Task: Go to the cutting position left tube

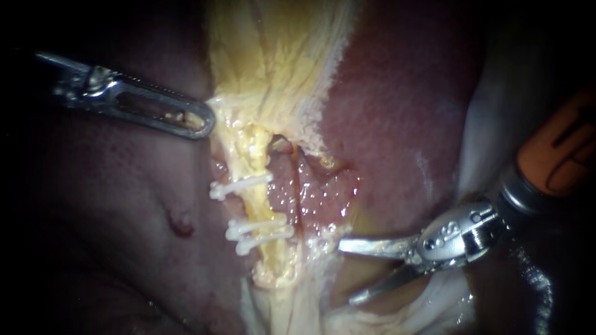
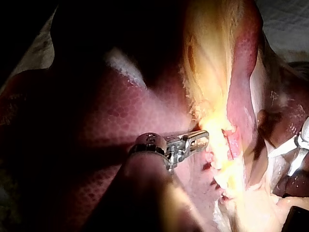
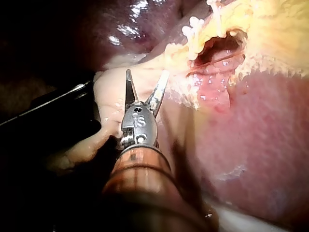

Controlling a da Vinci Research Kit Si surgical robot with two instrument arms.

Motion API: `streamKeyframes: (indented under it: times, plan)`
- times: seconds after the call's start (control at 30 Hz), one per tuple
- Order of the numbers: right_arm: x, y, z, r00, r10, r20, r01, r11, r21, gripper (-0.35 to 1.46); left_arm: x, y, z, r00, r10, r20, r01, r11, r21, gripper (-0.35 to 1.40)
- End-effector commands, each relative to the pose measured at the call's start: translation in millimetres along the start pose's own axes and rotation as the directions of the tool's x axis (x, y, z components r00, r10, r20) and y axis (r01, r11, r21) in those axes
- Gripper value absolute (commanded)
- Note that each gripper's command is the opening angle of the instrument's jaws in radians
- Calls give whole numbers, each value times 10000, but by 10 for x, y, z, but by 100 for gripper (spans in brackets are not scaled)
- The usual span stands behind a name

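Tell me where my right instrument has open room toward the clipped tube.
Free: the glossy pink bed between the right instrument and the clipped tube, and the bare tube stretch between the upper clip and the lower two clips. Crowded: those two lie close together; the left instrument sits above.

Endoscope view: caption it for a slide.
Right instrument, jaws open, beside three clips on a tube; left instrument holding tissue.

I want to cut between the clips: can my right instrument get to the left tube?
Probably yes: the right instrument, jaws open, faces the left tube with only bare tissue between them.
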Motion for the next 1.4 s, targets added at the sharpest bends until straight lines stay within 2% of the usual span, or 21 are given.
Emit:
streamKeyframes:
  times: [0.03,0.2,0.33,0.47,0.6,0.77,1.07,1.27,1.4]
  plan:
    - [1,1,2,10000,4,12,-4,10000,22,145,0,0,0,10000,3,4,-3,10000,-7,-35]
    - [10,11,17,9998,189,14,-189,9998,24,145,1,-2,1,10000,0,17,1,10000,-26,-35]
    - [17,26,37,9993,380,-41,-380,9993,1,145,1,-5,1,10000,-8,27,8,10000,-43,-35]
    - [18,42,51,9987,483,-168,-481,9988,100,144,2,-6,1,10000,-8,32,9,10000,-51,-35]
    - [10,56,59,9971,720,-242,-717,9973,126,144,3,-6,1,10000,-8,37,8,10000,-58,-35]
    - [-8,72,68,9937,1086,-264,-1078,9937,309,144,3,-8,2,10000,-11,42,11,10000,-67,-35]
    - [-28,103,87,9758,2124,-531,-2053,9720,1143,144,3,-8,2,10000,-12,61,12,10000,-96,-35]
    - [-27,107,91,9721,2271,-586,-2172,9659,1413,144,3,-8,2,10000,-10,63,11,10000,-98,-35]
    - [-22,105,93,9658,2434,-890,-2278,9611,1564,144,4,-8,2,10000,-9,65,10,9999,-101,-35]
